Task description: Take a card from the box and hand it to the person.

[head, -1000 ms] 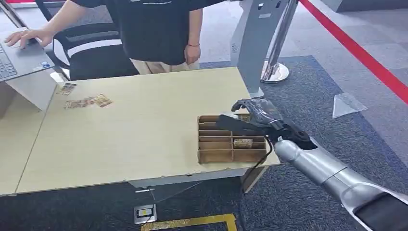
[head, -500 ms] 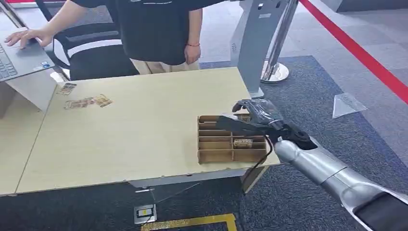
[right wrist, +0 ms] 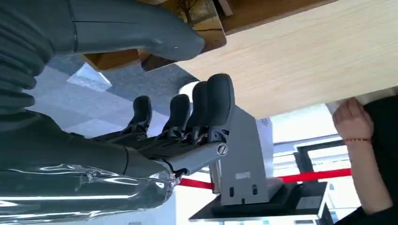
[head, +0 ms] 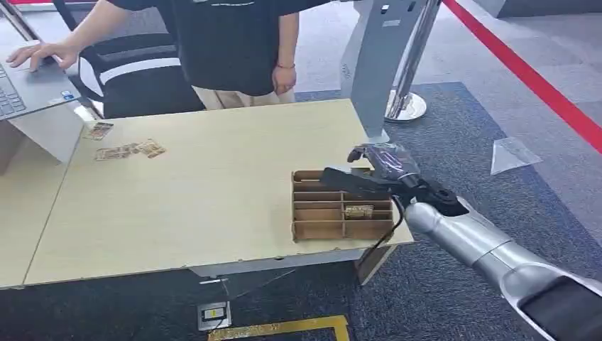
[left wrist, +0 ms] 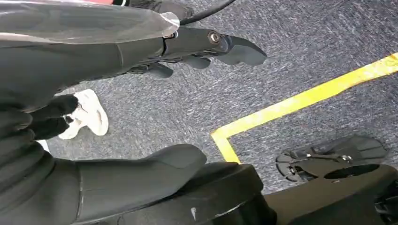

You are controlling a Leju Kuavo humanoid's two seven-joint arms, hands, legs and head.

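Two cards [head: 358,210] in box [head: 305,231]

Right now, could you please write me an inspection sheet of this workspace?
Surface: light wooden table, bare in the middle.
Job's things: cardboard divider box near the right front corner; cards lie in two compartments.
Clutter: loose cards at the far left; laptop.
Hands: right hand over the box, holding nothing; left hand hangs over carpet, fingers apart.
Cables: black cable at the right wrist.
Surroundings: person, red barrier belt.
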